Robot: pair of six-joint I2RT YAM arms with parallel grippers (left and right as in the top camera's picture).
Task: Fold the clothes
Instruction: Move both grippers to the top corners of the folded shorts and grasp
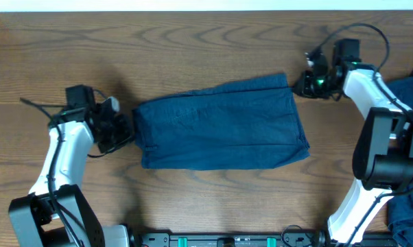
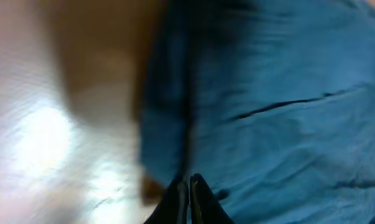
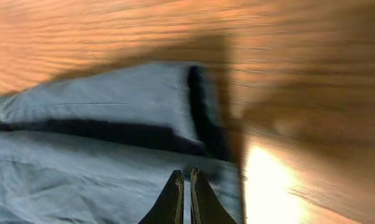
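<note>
**Figure: overhead and wrist views of the folding stage.** The dark blue denim shorts (image 1: pixel 220 123) lie in the middle of the wooden bench (image 1: pixel 206 34). They are doubled into a broad rectangle whose long sides run left to right. We judge a first fold made, with the layers roughly aligned.

The left pincer (image 1: pixel 127 130) sits low at the left short edge of the shorts, its fingertips pressed together. Its wrist view places them at the cloth's border, but we cannot tell whether a layer is nipped between them.

The right pincer (image 1: pixel 301 85) stands at the far right corner. Its fingertips are likewise drawn together over the hem, with only a sliver between them. Here too we cannot make out any grip on the cloth.

We read the two placements, one at each end, as serving to square the rectangle and as starting points for a further fold. A second heap of blue clothes (image 1: pixel 407 92) waits at the bench's right edge, partly behind the right arm and apart from the shorts.
</note>
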